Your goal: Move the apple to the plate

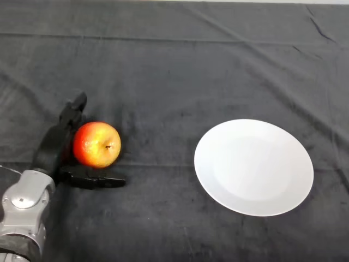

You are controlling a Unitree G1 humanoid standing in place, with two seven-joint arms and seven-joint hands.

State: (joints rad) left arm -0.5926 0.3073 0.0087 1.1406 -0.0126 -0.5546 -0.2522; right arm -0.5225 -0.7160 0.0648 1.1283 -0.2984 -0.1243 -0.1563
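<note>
Apple [97,144] on tabletop [174,65], robot hand [54,150] spread loosely around it, not clamped; plate [254,167] well apart, right.

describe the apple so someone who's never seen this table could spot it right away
On the dark cloth, look left of the white plate, to where the left hand comes in. The apple sits between its thumb and fingers: the only round, red-and-yellow thing there, stem end up.

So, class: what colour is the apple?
Red blending to yellow around the stem; the apple shows best in the head view.
</note>
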